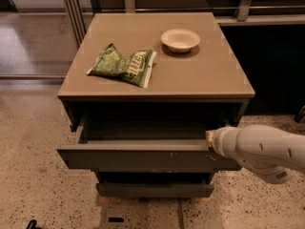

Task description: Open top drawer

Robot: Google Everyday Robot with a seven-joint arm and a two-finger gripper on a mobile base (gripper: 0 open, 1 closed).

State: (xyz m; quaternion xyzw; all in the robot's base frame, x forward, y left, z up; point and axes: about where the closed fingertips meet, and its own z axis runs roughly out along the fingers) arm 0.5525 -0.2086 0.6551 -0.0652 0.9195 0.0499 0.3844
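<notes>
The top drawer (138,157) of the grey-brown cabinet stands pulled out partway, its flat front showing small pale scuffs right of centre and its grey tray in shadow behind. My white arm comes in from the right. The gripper (209,141) sits at the drawer front's upper right edge, its tip hidden against the rim. A narrower grey drawer front (155,190) shows below, slightly open.
On the cabinet top (209,75) lie a green snack bag (123,65) at the left and a pale empty bowl (180,39) at the back right. Speckled floor surrounds the cabinet. A dark wall panel stands to the right, metal railings behind.
</notes>
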